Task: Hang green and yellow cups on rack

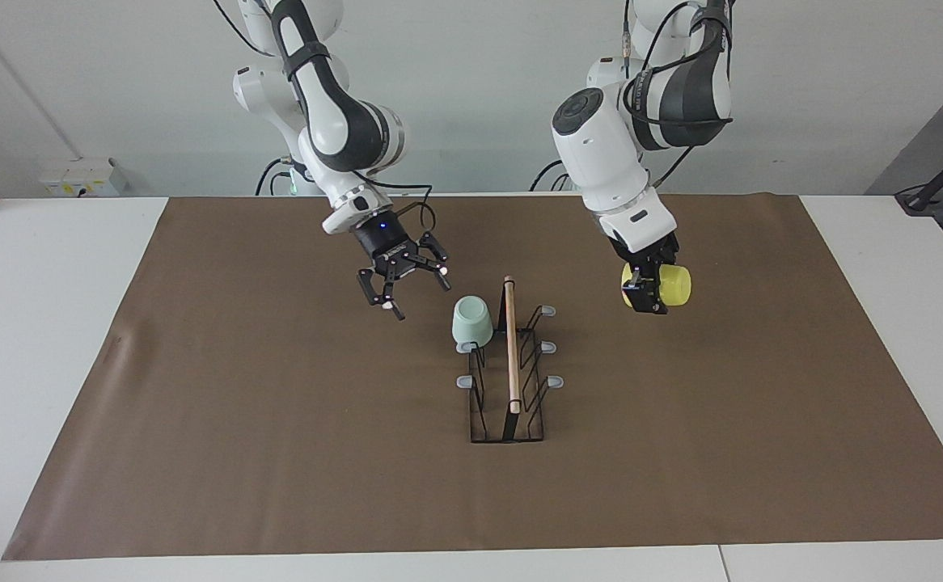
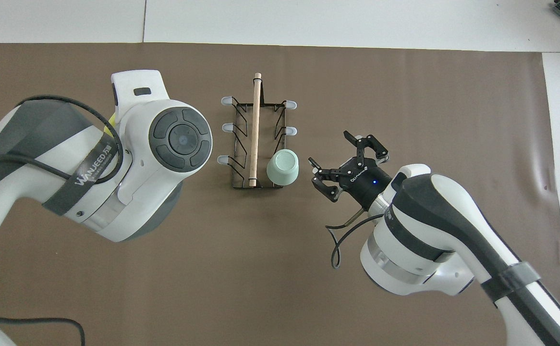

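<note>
Mint green cup (image 1: 471, 320) upturned on wire rack (image 1: 507, 380) prong; right claw (image 1: 403, 288) agape, empty; left claw (image 1: 648, 295) pinching glossy yellow cup (image 1: 670, 285).

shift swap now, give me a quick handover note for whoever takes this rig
Left gripper: shut on the yellow cup, in the air over the mat on the left arm's side of the rack.
Right gripper: open, empty, over the mat beside the rack.
Done: green cup hangs upside down on the rack prong nearest the robots, right arm's side.
Left: hang the yellow cup.
</note>
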Robot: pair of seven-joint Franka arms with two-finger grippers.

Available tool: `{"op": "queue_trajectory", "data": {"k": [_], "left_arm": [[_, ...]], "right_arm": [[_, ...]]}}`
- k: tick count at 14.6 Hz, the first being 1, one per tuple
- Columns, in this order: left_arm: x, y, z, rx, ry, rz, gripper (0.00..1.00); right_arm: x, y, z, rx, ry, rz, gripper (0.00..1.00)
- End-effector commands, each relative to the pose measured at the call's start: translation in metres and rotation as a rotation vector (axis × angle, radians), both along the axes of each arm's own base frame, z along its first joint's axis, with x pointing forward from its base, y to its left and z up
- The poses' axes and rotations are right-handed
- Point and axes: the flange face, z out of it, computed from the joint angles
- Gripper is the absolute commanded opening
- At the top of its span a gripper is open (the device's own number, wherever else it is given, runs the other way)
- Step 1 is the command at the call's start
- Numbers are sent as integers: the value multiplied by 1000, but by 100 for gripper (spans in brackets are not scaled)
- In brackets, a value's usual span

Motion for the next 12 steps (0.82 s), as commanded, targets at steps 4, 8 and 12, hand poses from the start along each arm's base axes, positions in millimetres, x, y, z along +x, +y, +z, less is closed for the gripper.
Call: {"op": "queue_trajectory", "data": {"k": [4, 8, 12], "left_arm": [[-20, -47, -30, 134, -110, 76, 0], [-32, -81, -54, 171, -174, 129, 0], [-45, -112, -73, 186, -241, 208, 0]], "right_arm": [[30, -36, 12, -59, -99, 73, 100], [52, -56, 26, -160, -186, 256, 100], [77, -104, 38, -208, -129, 448, 100]]}}
